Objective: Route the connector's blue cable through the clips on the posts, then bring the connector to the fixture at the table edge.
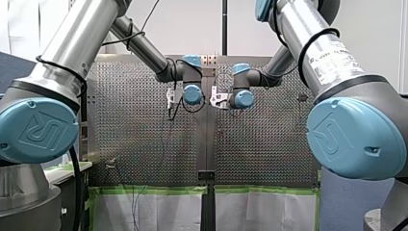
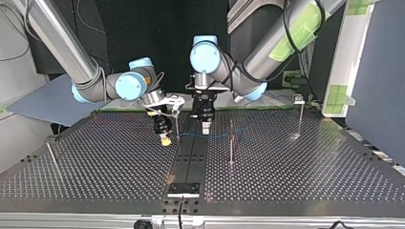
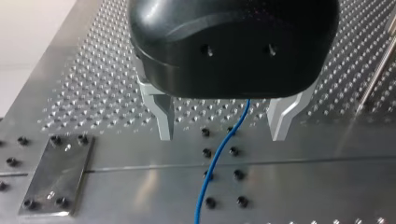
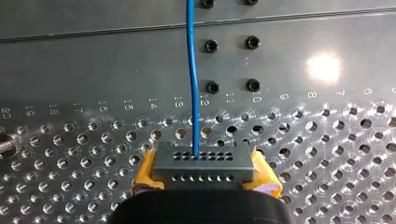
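A grey connector point(image 4: 204, 161) with rows of small holes sits between the yellow pads of my right gripper point(image 4: 205, 173), which is shut on it just above the perforated table. Its blue cable point(image 4: 190, 70) runs straight ahead over the table's middle strip. In the left wrist view the blue cable point(image 3: 219, 158) passes between the metal fingers point(image 3: 166, 119) of my left gripper point(image 3: 224, 126), which is open and not touching it. In the top view my right gripper point(image 2: 165, 136) and my left gripper point(image 2: 205, 125) hang side by side near the table's middle.
Thin posts stand on the table: one post point(image 2: 231, 143) right of the middle strip, a far post point(image 2: 300, 114) with a clip on top, and a leaning post point(image 2: 51, 155) at the top view's left. A small metal plate point(image 2: 183, 189) lies at the near table edge.
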Robot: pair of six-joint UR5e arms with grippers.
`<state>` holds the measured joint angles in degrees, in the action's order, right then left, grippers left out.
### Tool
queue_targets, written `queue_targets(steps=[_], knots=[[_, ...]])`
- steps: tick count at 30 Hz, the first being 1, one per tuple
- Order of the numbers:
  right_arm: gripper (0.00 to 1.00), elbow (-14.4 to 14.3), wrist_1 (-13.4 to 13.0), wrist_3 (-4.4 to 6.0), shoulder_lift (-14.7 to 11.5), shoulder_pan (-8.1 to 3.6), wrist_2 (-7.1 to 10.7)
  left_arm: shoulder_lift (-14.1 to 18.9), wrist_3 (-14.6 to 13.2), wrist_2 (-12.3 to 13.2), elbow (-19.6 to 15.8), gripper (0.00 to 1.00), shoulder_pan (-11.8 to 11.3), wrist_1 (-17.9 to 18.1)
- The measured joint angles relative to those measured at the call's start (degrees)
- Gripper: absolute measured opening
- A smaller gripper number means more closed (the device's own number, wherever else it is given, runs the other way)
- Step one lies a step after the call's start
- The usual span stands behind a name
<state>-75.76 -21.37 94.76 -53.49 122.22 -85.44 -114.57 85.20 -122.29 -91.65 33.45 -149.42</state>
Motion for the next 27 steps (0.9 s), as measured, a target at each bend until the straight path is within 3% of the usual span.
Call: queue_targets(steps=[11,27], knots=[[0.0,0.0,0.1,0.0,0.0,-0.01,0.0,-0.2,0.0,-0.6,1.5,1.0,-1.1,-0.5],[0.0,0.0,0.2,0.0,0.0,0.15,0.0,-0.3,0.1,1.3,2.6,1.0,-3.1,-0.9]])
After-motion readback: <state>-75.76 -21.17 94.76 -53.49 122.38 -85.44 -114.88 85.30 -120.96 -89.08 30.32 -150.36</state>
